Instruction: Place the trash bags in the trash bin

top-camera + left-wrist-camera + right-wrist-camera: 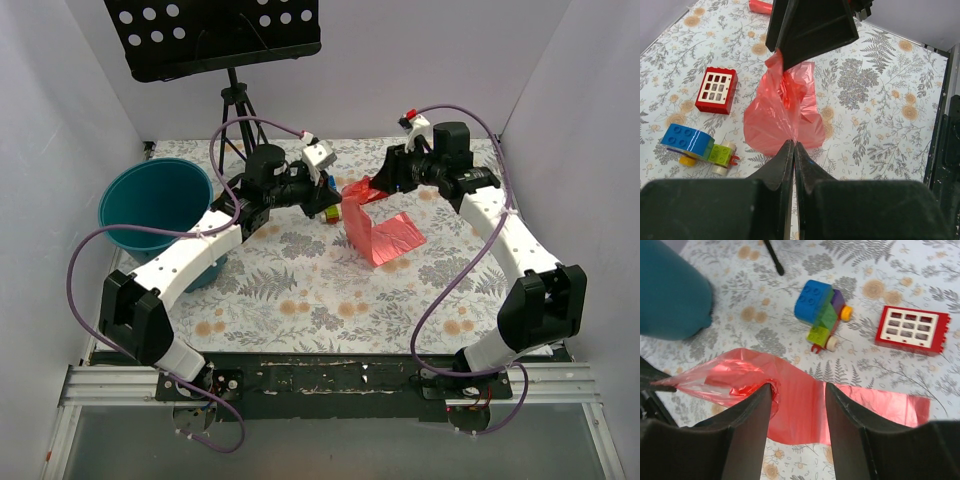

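The trash bag [385,237] is thin pink-red film, one end lifted off the floral cloth and the rest trailing down onto it. My left gripper [337,200] is shut on one bunched end of the trash bag [782,117], the jaws pinching the film [794,145]. My right gripper [373,188] is open, its jaws [797,390] straddling the bag [800,405], with film crumpled against the left finger [760,410]. The teal trash bin [152,205] stands at the left, beyond my left arm, and also shows in the right wrist view [670,295].
A flat red box with white squares [716,90] and a blue-green toy car [697,147] lie beside the bag. A small red stick [760,6] lies further off. A music stand's tripod [236,105] stands at the back. White walls close in both sides.
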